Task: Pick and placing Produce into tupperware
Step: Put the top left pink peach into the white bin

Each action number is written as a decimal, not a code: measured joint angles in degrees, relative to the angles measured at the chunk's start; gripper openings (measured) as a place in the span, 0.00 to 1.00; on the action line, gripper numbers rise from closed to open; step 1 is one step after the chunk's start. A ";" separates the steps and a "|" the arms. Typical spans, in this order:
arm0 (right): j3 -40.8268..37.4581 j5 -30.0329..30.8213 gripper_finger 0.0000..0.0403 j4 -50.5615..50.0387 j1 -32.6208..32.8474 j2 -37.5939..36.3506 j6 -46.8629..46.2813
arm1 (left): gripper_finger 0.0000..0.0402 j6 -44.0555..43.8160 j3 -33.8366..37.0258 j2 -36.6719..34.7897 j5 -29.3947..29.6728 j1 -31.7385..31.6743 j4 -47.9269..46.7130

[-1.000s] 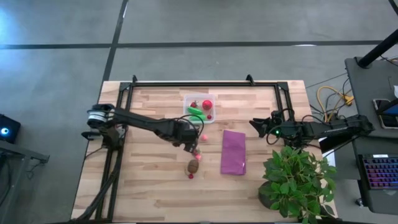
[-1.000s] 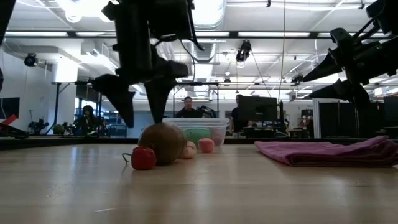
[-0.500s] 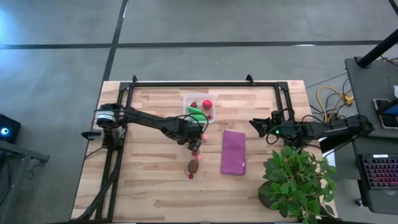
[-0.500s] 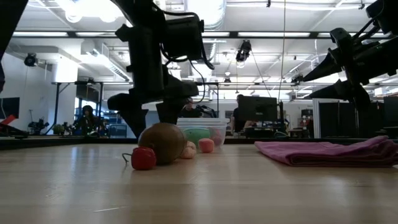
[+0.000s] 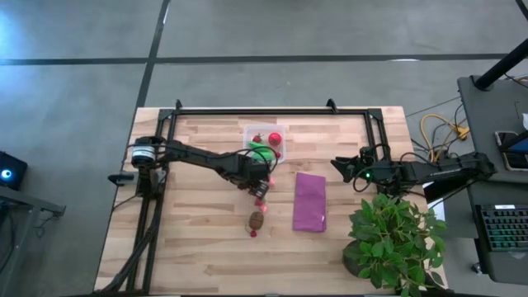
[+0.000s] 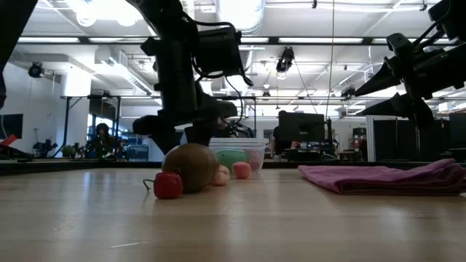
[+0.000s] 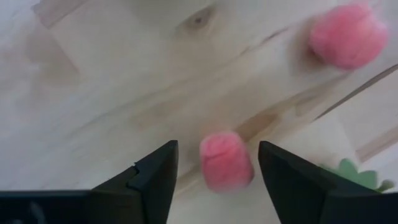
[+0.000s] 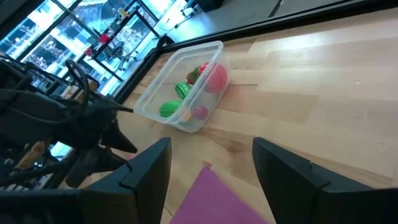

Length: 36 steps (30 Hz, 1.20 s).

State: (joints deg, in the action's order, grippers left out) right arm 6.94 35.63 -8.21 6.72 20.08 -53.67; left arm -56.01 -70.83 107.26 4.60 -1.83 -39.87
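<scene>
My left gripper [image 5: 261, 186] [image 7: 217, 145] is open, low over the table between the tupperware and the brown oval. Its fingers stand on either side of a small pink bit [image 7: 225, 160] without touching it. A second pink bit [image 7: 348, 34] lies farther off. The clear square tupperware [image 5: 266, 142] [image 8: 183, 87] sits near the far edge and holds red and green produce. The brown oval [image 5: 256, 220] [image 6: 191, 167] and a small red piece [image 6: 167, 185] rest on the wood. My right gripper [image 5: 337, 167] [image 8: 211, 146] waits open above the table's right side.
A purple cloth [image 5: 309, 202] [image 6: 386, 177] lies flat right of the produce. A potted plant [image 5: 392, 239] stands at the near right corner. A black frame [image 5: 247, 111] runs along the far and left edges. People sit in the room behind the table.
My left gripper has moved down between the tupperware and the brown oval, and now stands around a pink bit. The produce and my right arm have kept still.
</scene>
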 joint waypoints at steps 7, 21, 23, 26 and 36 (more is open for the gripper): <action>0.00 0.01 0.54 0.00 0.00 0.00 0.09 | 0.45 -0.01 0.20 0.86 -0.07 -0.12 0.59; 0.00 0.01 0.54 -0.04 0.00 -0.09 0.09 | 0.44 0.90 -0.75 1.99 -1.35 -0.13 -0.16; 0.00 0.01 0.54 -0.02 0.00 -0.09 0.09 | 0.44 0.92 -1.28 1.99 -1.99 -0.13 0.21; 0.00 0.01 0.54 -0.02 0.00 -0.09 0.09 | 0.41 1.07 -1.68 1.87 -2.52 -0.09 0.67; 0.00 0.01 0.54 -0.04 -0.02 -0.09 0.09 | 0.23 2.43 -1.35 1.77 -3.28 -0.11 0.28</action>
State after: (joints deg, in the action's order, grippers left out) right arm 6.94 35.64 -8.25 6.70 19.99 -53.58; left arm -53.58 -72.18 109.03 1.33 -1.93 -39.59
